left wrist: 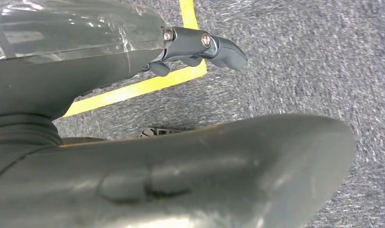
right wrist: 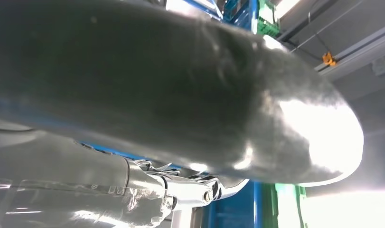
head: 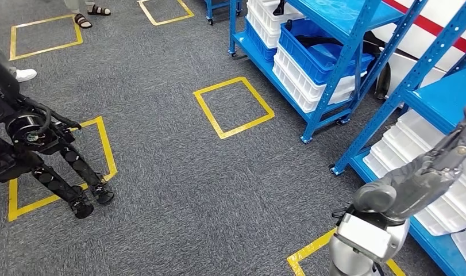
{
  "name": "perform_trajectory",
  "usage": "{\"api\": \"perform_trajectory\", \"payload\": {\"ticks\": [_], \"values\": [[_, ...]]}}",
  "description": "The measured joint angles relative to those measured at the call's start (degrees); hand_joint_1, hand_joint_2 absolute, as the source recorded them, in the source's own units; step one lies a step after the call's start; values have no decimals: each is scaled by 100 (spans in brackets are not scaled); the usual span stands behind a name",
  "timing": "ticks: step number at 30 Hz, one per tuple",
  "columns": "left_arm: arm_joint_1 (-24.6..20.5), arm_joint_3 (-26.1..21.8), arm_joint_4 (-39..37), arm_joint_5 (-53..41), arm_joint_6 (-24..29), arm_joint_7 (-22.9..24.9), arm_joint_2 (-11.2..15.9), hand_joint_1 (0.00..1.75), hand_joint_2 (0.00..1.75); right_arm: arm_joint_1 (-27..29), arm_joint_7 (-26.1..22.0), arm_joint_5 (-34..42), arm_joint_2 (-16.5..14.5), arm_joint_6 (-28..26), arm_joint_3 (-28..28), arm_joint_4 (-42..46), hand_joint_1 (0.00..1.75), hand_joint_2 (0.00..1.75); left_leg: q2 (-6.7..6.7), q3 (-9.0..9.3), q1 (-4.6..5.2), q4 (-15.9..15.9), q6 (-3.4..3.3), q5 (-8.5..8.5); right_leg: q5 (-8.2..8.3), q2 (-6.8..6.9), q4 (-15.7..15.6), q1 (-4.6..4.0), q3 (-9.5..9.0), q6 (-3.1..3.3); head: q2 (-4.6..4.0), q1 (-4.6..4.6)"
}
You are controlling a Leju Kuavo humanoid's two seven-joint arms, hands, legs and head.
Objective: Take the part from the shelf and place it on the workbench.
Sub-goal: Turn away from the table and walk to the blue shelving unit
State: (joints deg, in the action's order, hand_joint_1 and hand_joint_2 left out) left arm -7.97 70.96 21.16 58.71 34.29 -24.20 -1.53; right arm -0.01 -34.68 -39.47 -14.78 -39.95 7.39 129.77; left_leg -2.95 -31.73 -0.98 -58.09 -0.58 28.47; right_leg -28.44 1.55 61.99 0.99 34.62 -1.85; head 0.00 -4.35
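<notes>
Beside the blue shelf (head: pixel 357 63), the right hand (right wrist: pixel 190 95) is raised; its grip cannot be told, nor the left hand's (left wrist: pixel 200 47).

Industrial storeroom or warehouse-style test floor. The ground was covered in grey short-pile carpet (head: pixel 178 172) marked with squares of yellow tape (head: pixel 234 107), of the kind used to define standing or parking positions. Blue steel shelving racks (head: pixel 339 69) on small feet stood at the right, their lower levels stacked with white plastic bins (head: pixel 302 80) and a blue crate (head: pixel 322 54). A second rack (head: pixel 443 98) held further white bins. A dark legged machine (head: pixel 41 155) stood at the left. The right wrist view showed a high ceiling with exposed beams (right wrist: pixel 323 42), consistent with a factory hall.
</notes>
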Motion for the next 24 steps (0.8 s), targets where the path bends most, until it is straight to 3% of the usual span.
{"api": "perform_trajectory", "payload": {"ticks": [2, 4, 6, 9, 10, 11, 12, 13, 15, 16, 18, 19, 21, 22, 24], "values": [[-3, -1, -1, 0, -2, 0, 0, 0, 0, 1, -5, 2, 0, 0, 2, 1, 0, 0, -41, 22, 23, -9, 64, 20, 50, 56, -318, -31, -145, 61, 0, 6], [-7, 0, 0, 0, -2, 0, 0, 0, 0, 2, -14, 3, -1, 0, 4, 2, 0, 0, -78, 46, 21, -5, 135, 34, 51, -23, -314, -50, -135, 147, 0, 32], [-17, 1, 1, 0, -2, 0, 0, 0, 0, -3, -25, 2, -2, 0, 9, 2, 0, 0, 2, 20, -6, -164, 205, 163, 67, -80, -334, -42, -150, 221, 0, 57], [-16, 2, 0, 3, -2, 0, 0, 0, 0, -4, -33, 2, -2, 0, 17, 2, 0, 0, 202, -413, -9, -1153, 234, 685, 74, -163, -346, -54, -159, 309, 0, 113], [-6, 2, -1, 5, -2, 0, 0, 0, 0, -2, -33, 2, -2, 0, 20, 2, 0, 0, 223, -586, -4, -1499, 228, 804, 72, -202, -342, -68, -159, 323, 0, 124], [2, 2, -1, 7, -2, 0, 1, 0, 0, -1, -33, 2, -2, 0, 23, 2, 0, 0, 235, -688, 2, -1681, 212, 817, 70, -250, -338, -81, -162, 331, 0, 129], [6, 1, -1, 8, -2, 0, 1, 0, 0, 0, -33, 2, -2, 0, 26, 2, 0, 0, 244, -685, 11, -1636, 185, 711, 67, -302, -332, -92, -169, 335, 0, 133], [6, 1, -1, 9, -2, 0, 2, 0, 0, 0, -33, 2, -3, 0, 31, 2, 0, 0, 263, -576, 21, -1365, 150, 514, 62, -354, -327, -98, -179, 335, 0, 136], [3, 1, -1, 9, -2, 0, 3, 0, 0, -1, -33, 3, -3, 0, 38, 2, 0, 0, 420, -251, 39, -570, 75, 120, 47, -441, -308, -108, -185, 321, 0, 142], [3, 2, -1, 9, -2, 0, 4, 0, 0, -1, -33, 5, -4, 0, 42, 2, 0, 0, 497, -145, 47, -286, 54, 17, 40, -481, -299, -107, -175, 306, 0, 145], [5, 2, -1, 13, -2, -1, 7, 0, 0, 0, -34, 13, -4, 0, 47, 2, 0, 0, 564, -89, 70, -93, 35, -10, 42, -550, -297, -92, -149, 256, 0, 148], [3, 2, 0, 15, -2, -3, 5, 0, 0, 0, -35, 16, -4, 0, 49, 2, 0, 0, 528, -82, 69, -67, 20, -24, 48, -587, -308, -85, -143, 225, 0, 149], [-7, 1, 1, 16, -2, -10, 0, 0, 0, 1, -38, 13, -4, 0, 50, 5, 0, 0, 442, -53, 43, 1, -32, -58, -29, -521, -217, -87, -112, 166, 0, 133], [-10, 1, 2, 15, -2, -15, -3, 0, 0, -1, -38, 9, -4, 0, 50, 7, 0, 0, 392, -39, 23, 35, -57, -74, -150, -439, -37, -91, -35, 139, 0, 104], [-3, 1, 1, 15, -2, -21, -4, 0, 0, 2, -37, 4, -4, 0, 50, 8, 0, 0, 290, -28, 15, 54, -86, -76, -504, -268, 628, -66, 280, 87, 0, 43]]}}
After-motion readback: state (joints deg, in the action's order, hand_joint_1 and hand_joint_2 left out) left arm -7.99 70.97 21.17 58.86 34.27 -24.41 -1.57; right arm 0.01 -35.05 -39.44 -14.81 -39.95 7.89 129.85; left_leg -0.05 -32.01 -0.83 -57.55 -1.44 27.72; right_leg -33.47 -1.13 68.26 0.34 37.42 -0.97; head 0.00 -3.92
